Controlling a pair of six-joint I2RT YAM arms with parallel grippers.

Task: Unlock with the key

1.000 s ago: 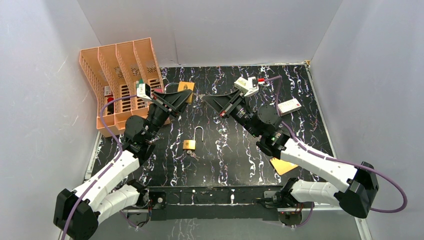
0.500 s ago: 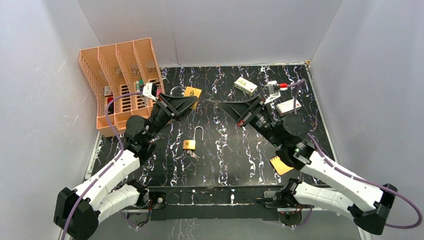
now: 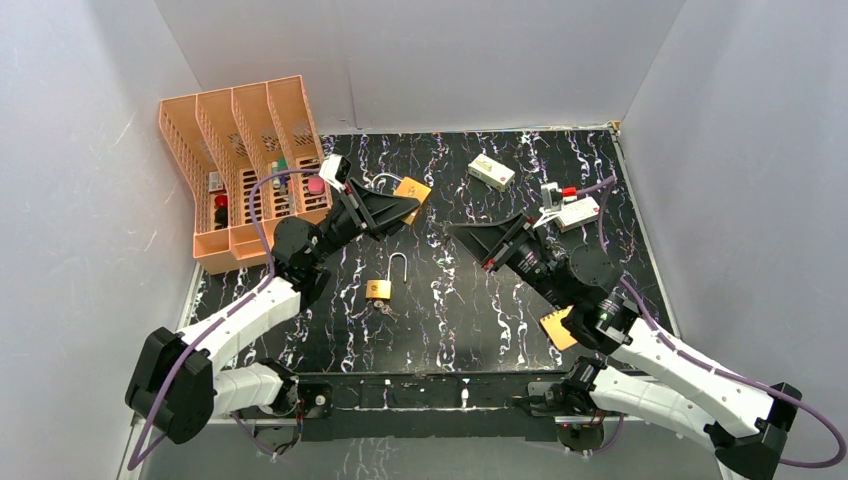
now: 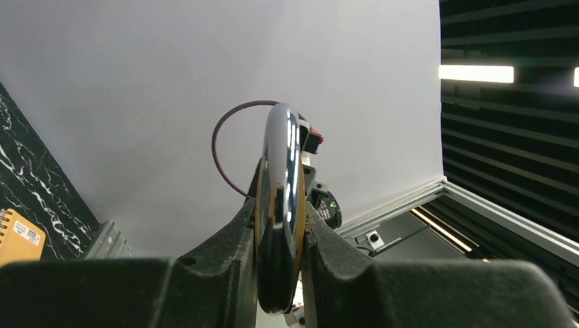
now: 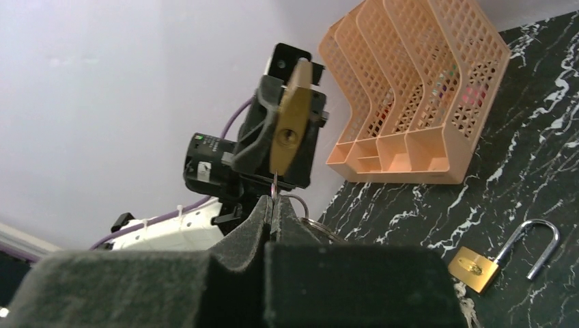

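The key [image 5: 275,186], a thin silver blade, pokes upward from between the pinched-together fingertips of the right gripper [image 5: 274,205], lined up just under the keyhole in the base of the airborne brass padlock [image 5: 290,130], not yet inside it.

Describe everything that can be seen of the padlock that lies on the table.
The padlock is small, with a square brass-looking body and a shiny steel-looking shackle. The shackle is open: one leg sits in the body and the other end is free. It lies flat on the black marbled table, between the two arms, with the shackle pointing to the far side. A small bunch of keys lies close by its near side. Nothing holds it.
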